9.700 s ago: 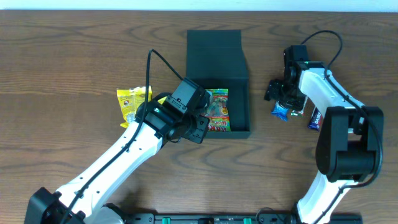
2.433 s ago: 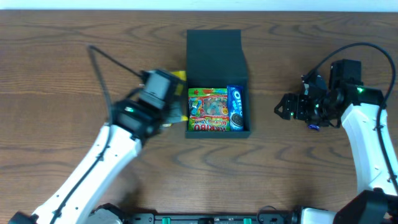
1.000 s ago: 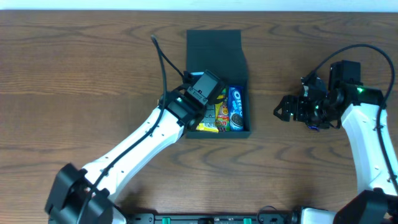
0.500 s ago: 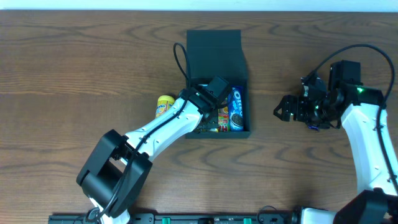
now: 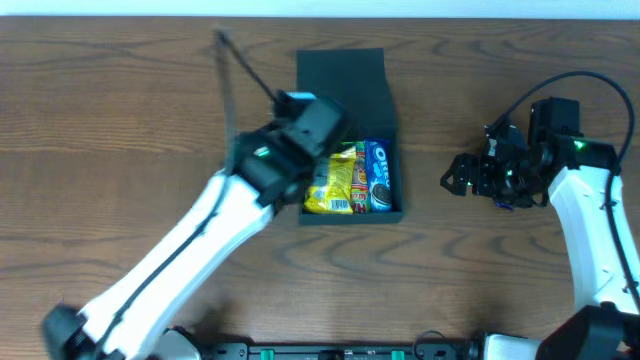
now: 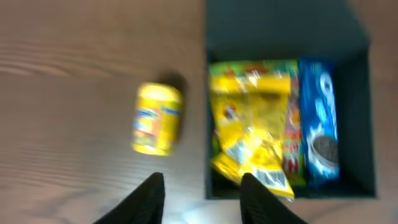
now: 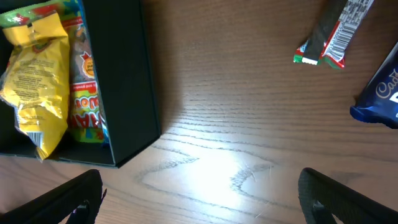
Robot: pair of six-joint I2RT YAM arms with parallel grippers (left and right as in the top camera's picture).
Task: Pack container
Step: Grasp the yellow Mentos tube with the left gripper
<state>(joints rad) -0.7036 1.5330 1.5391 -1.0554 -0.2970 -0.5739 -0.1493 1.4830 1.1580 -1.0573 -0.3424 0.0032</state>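
The dark green container point(image 5: 345, 80) stands open at the table's middle, its lid laid back. Inside lie a yellow snack packet point(image 5: 335, 185) on top of a colourful gummy packet point(image 7: 87, 93), and a blue Oreo packet point(image 5: 378, 175) along the right wall. My left gripper point(image 5: 300, 160) hovers over the container's left wall, open and empty; in the left wrist view point(image 6: 202, 199) the wall lies between its fingers. A small yellow tub is on the table left of the container. My right gripper point(image 5: 452, 178) is open and empty, right of the container.
In the right wrist view a red-and-green candy bar point(image 7: 333, 34) and a blue packet point(image 7: 382, 99) lie on the wood right of the container point(image 7: 121, 74). The right arm hides them in the overhead view.
The yellow snack packet now lies in the container on the gummy packet. My left arm, blurred, has swung up and left from inside the container. The right arm has moved up.
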